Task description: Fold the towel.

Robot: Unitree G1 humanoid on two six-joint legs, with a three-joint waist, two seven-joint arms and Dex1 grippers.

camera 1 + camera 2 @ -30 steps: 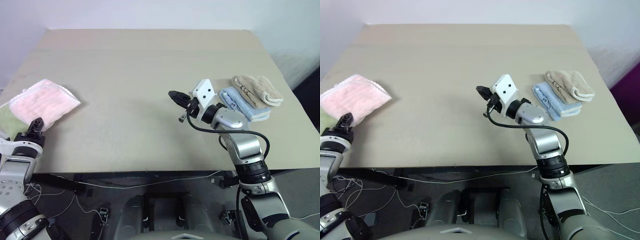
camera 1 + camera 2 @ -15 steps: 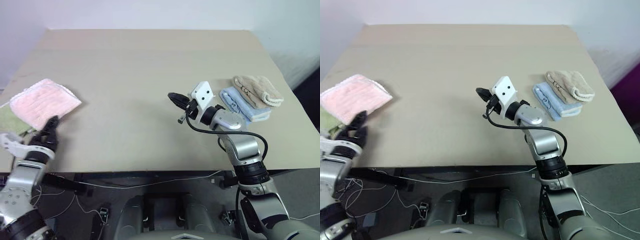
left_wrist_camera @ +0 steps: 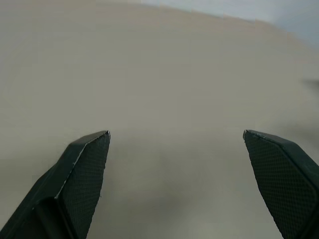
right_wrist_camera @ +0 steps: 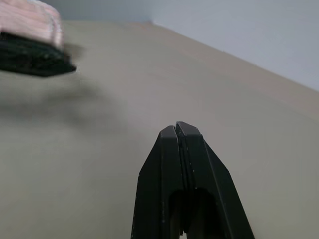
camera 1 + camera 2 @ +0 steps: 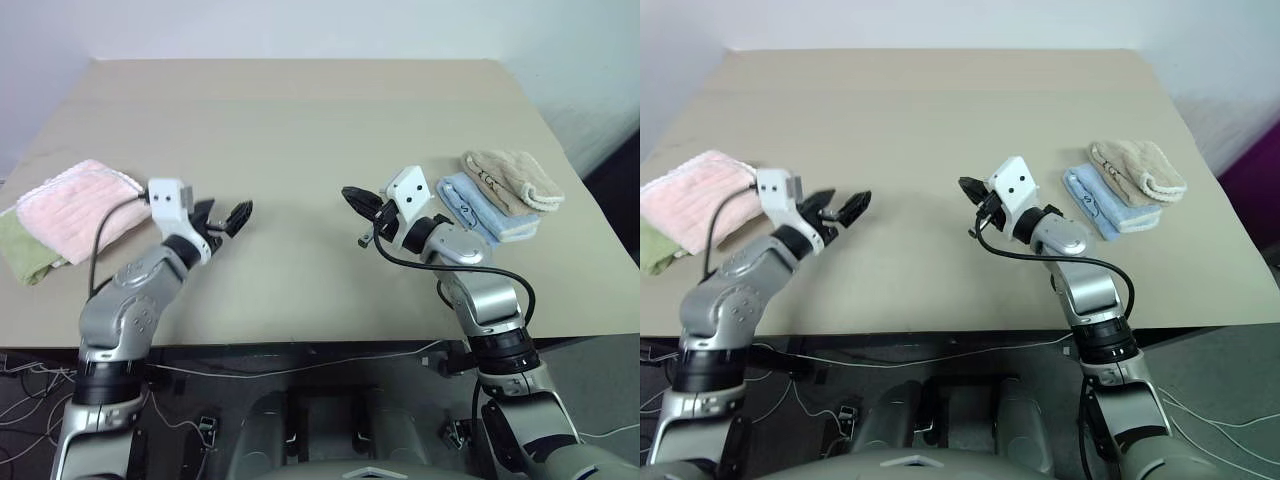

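You had the towel (image 5: 78, 207) already folded and parked at the table's (image 5: 300, 120) left edge, lying on top of a light green towel (image 5: 22, 252). The left gripper (image 5: 226, 219) was over bare tabletop, just right of the towel, fingers spread wide with nothing between them. The right gripper (image 5: 357, 197) hung over the table's middle, well right of the towel, fingers pressed together and empty.

Risks, as I judged them:
- Your left arm and its cable sat close to the towel's near corner. A sweep back that way could have snagged the fold and flipped it open.
- The towel and the green one under it lay near the left edge, so a nudge could have slid both off.
- The two grippers pointed toward each other across the middle. Bringing them closer could have ended in a clash.

Surface: a plain beige tabletop, matte, with faint seams. Well right of the towel lay a light blue towel (image 5: 488, 211) and a beige towel (image 5: 514, 180), both folded and touching. Pale wall behind; cables on the floor below the front edge.
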